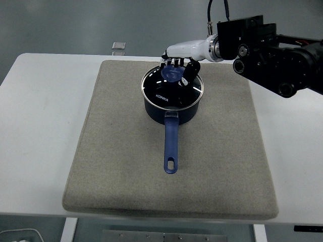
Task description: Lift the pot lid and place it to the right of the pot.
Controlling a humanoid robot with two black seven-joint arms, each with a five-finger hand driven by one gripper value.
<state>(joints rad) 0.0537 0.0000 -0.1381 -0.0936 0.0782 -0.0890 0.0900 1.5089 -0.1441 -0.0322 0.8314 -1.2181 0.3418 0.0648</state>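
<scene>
A wide strip of bare white table (45,126) lies at nine o'clock of the rectangular grey felt mat (116,166), and the mat itself is open over its whole left part and most of its near half toward six o'clock. The dark blue saucepan (174,108) stands on the far middle of the mat, its long blue handle (171,146) pointing to six o'clock, toward the near edge. The round glass lid with a steel rim (174,88) sits flat on the pot, its blue knob (172,73) toward the far side of the lid. At three o'clock of the pot the mat is bare up to its right edge. The right hand (180,66), white on its back with black fingers (187,75), reaches in from two o'clock on a black arm (272,53) and hangs over the knob, palm down; its fingers curl down around the knob, but a firm grip cannot be told. A small pale square object (118,46) lies on the grey floor beyond the table at twelve o'clock.
</scene>
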